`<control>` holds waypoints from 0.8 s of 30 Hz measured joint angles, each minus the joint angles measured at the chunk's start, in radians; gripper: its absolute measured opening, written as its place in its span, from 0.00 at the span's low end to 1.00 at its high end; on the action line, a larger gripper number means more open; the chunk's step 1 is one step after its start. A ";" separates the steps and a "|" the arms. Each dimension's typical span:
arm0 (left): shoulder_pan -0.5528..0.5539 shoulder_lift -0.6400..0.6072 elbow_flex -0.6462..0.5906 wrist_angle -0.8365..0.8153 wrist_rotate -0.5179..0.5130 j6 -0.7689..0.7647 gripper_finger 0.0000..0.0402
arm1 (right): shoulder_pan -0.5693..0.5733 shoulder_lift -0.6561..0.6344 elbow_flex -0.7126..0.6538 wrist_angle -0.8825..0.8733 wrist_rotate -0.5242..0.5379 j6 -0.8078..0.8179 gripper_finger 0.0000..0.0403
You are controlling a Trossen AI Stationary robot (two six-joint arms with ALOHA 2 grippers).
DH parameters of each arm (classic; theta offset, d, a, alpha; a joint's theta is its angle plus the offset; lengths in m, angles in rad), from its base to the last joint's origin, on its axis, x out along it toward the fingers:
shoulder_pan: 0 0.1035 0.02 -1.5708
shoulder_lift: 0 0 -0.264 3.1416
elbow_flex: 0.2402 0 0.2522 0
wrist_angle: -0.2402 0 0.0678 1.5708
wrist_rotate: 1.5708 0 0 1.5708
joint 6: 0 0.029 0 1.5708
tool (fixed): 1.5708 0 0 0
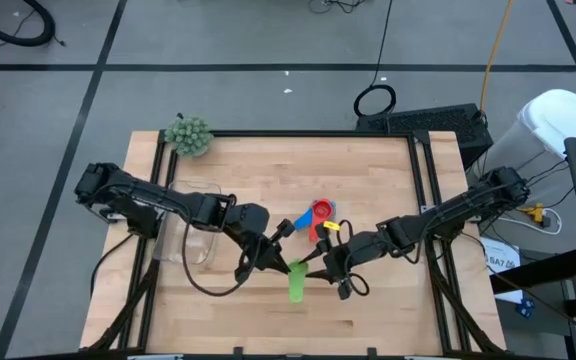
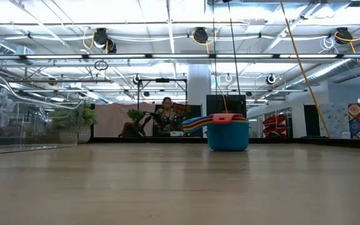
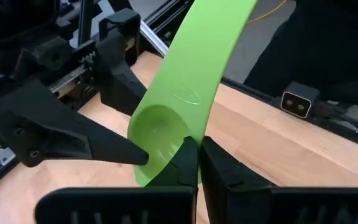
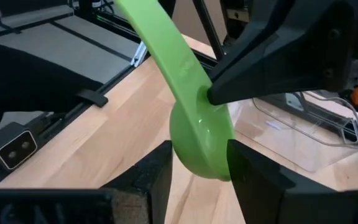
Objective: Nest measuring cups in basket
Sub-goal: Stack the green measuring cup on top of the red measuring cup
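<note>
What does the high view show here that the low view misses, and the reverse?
Only the high view shows the green cup low over the table with both arms on it: the left gripper shut on it, the right gripper open around it.

Only the low view shows a person in the room behind.

Both show the stacked cups, the basket and the potted plant.
</note>
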 joint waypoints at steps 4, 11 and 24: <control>0.014 0.000 0.000 -0.007 0.002 -0.005 0.01 | -0.003 0.000 0.000 0.014 0.001 0.004 0.34; 0.037 0.000 0.000 -0.002 -0.001 -0.005 0.01 | -0.002 0.000 0.000 0.016 -0.009 0.008 0.14; 0.067 -0.016 -0.002 0.015 -0.143 -0.075 0.14 | -0.008 -0.009 -0.002 -0.079 0.115 0.026 0.01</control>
